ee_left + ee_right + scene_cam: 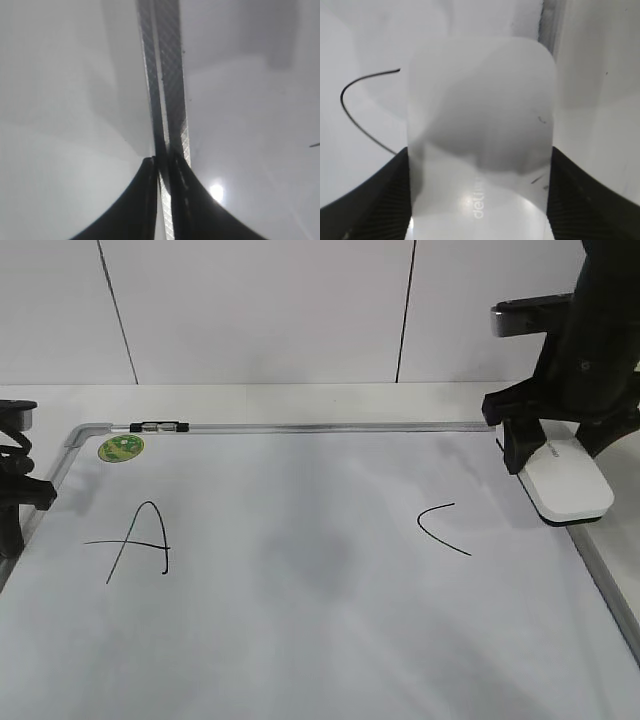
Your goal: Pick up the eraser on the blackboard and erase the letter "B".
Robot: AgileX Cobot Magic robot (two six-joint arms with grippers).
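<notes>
The white eraser [568,480] rests at the right edge of the blackboard [300,630], beside its grey frame. My right gripper [558,445] is shut on the eraser, one black finger against each long side; in the right wrist view [479,152] the eraser [480,100] fills the gap between the fingers. No letter "B" shows; the board between the "A" [140,540] and the "C" [440,528] is blank with a faint grey smudge. My left gripper [15,510] is shut and empty over the board's left frame rail [167,75], as the left wrist view [162,161] shows.
A round green sticker [120,448] and a small black-and-clear marker [158,426] sit at the board's far left corner. The "C" stroke also shows in the right wrist view [355,107]. A white wall stands behind the table.
</notes>
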